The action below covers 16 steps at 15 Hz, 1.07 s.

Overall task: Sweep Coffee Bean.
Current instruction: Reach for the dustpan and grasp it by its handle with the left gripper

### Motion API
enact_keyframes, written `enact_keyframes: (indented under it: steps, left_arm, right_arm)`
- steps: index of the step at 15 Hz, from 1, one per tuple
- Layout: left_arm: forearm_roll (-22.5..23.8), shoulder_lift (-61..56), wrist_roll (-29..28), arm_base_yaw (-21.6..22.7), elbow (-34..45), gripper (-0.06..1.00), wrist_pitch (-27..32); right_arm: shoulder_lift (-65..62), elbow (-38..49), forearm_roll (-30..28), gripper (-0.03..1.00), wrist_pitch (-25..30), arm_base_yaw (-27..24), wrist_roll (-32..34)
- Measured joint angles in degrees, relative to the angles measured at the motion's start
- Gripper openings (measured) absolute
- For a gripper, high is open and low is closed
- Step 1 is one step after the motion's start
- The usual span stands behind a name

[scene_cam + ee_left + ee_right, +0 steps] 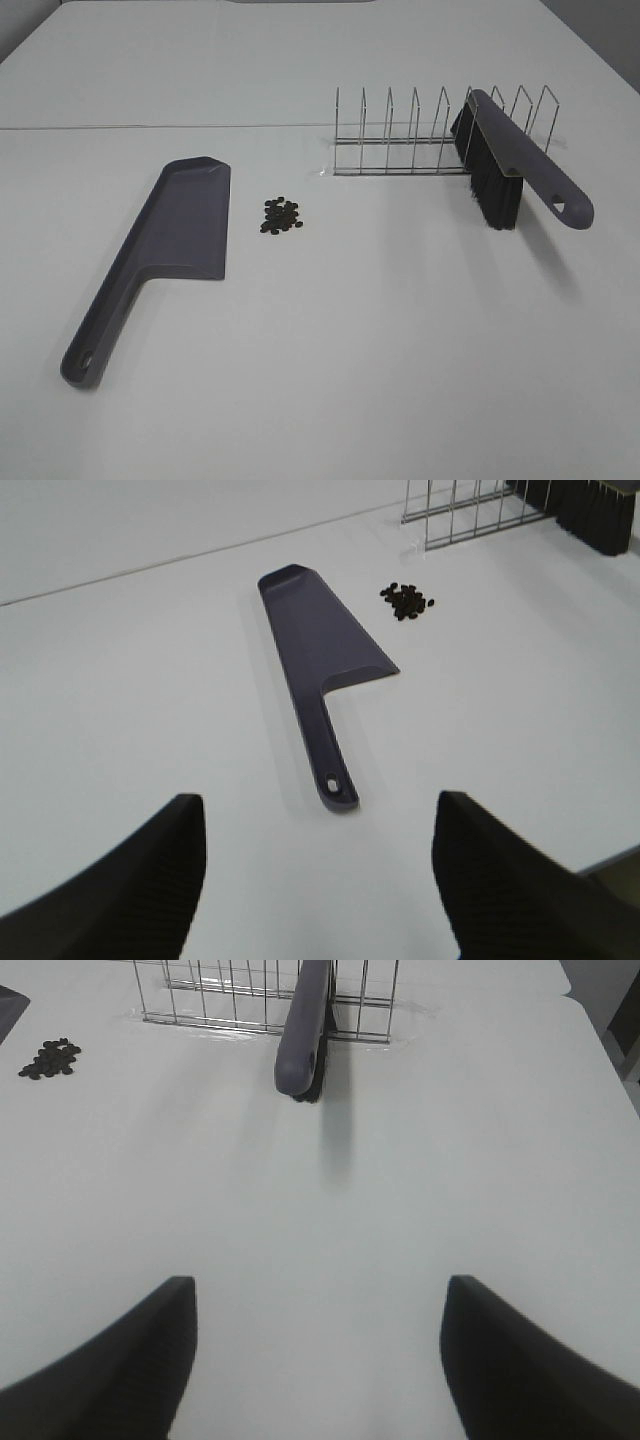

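Note:
A loose cluster of small dark coffee beans (281,215) (406,600) (50,1058) lies on the white table, just right of a grey-purple dustpan (160,255) (320,670) lying flat. A grey-purple brush (510,160) (305,1025) with black bristles rests in a wire rack (430,135) (240,1000), its handle sticking out toward the front right. The overhead camera shows neither arm. My left gripper (320,880) hovers open, well short of the dustpan handle. My right gripper (318,1355) is open too, some way before the brush handle. Both hold nothing.
A seam (150,127) runs across the white table behind the dustpan. The wire rack stands at the back right, past the beans. The table's right edge (600,1050) shows in the right wrist view.

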Motion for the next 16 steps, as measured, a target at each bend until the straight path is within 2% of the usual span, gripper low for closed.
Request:
enact_keyframes:
  steps: [1,2,5,8,10,11,16]
  left_arm:
    - [0.06,0.23,-1.38,0.00,-0.23,0.63,-1.55]
    - [0.17,3.09,-4.30,0.00,-0.46,0.63,-6.42]
    - [0.23,10.08,-5.44,0.00,-0.46,0.63,-12.61]
    - [-0.40,22.29,-5.44,0.00,-0.52,0.63,-20.45]
    - [-1.78,29.97,-5.44,0.00,-0.97,0.63,-22.57]
    - [-3.04,39.99,-5.44,0.00,-2.69,0.63,-23.49]
    - [-3.21,64.00,-5.50,0.00,-10.49,0.63,-23.38]
  right_arm:
    - [0.00,0.00,0.00,0.66,0.00,0.00,0.00]
    - [0.00,0.00,0.00,0.66,0.00,0.00,0.00]
    - [0.00,0.00,0.00,0.66,0.00,0.00,0.00]
    - [0.00,0.00,0.00,0.66,0.00,0.00,0.00]
    - [0.00,0.00,0.00,0.66,0.00,0.00,0.00]
    - [0.00,0.00,0.00,0.66,0.00,0.00,0.00]
    - [0.00,0.00,0.00,0.66,0.00,0.00,0.00]
